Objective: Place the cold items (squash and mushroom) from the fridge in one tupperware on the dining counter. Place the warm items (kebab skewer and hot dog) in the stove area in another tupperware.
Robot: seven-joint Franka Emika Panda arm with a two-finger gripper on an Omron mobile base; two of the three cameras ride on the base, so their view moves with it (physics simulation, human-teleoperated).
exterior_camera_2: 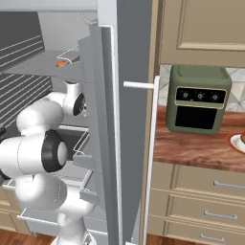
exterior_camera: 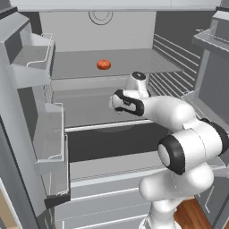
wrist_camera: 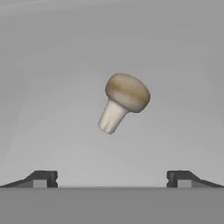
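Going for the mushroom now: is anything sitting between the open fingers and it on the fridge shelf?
Nothing visible is in the way. In the hand view the mushroom lies alone on the bare grey shelf, centred ahead of the gripper, whose fingers stand wide apart. The orange squash sits on a higher shelf, off this path.

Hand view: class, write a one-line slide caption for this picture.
Open gripper poised over a mushroom lying on its side on the grey fridge shelf.
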